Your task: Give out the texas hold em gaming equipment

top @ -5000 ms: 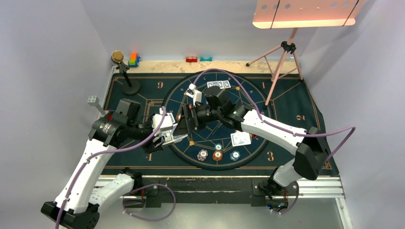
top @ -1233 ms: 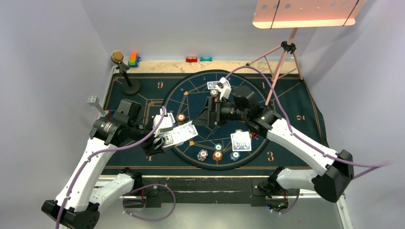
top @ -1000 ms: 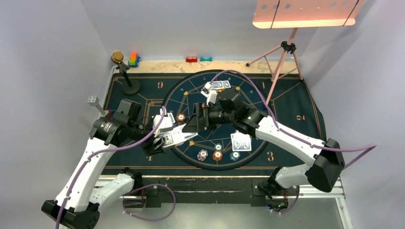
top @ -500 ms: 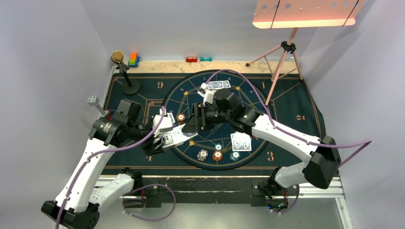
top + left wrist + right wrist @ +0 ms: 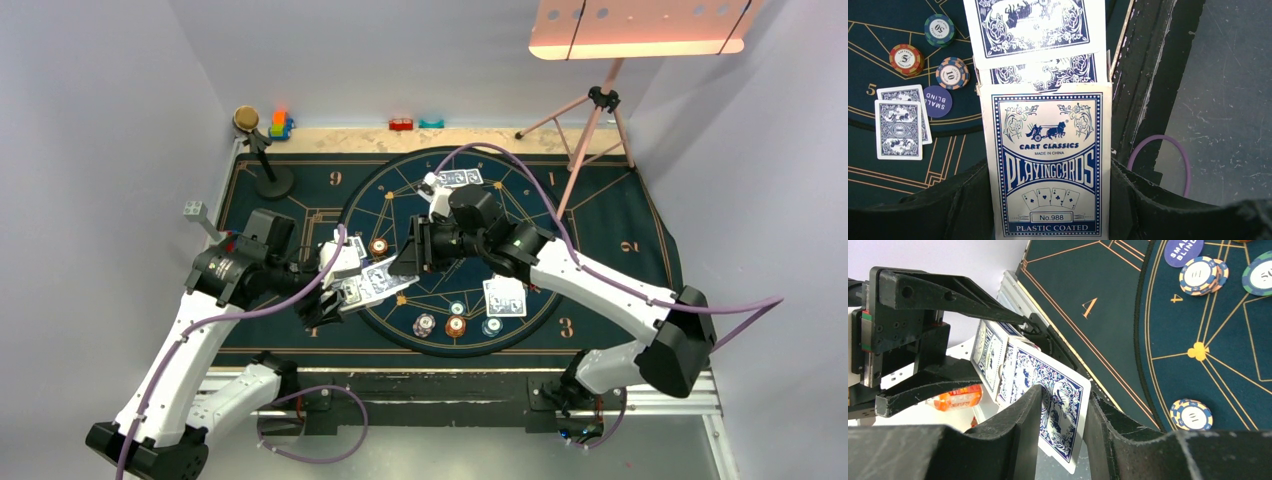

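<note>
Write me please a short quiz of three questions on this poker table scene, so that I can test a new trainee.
1. True or false: the left gripper holds the playing-card box.
2. What is printed on the purple button beside the chips? A) Dealer B) Small Blind C) Big Blind
3. Fill in: in the left wrist view, ___ face-down cards lie beside that button.
Key: 1 true; 2 B; 3 two.
</note>
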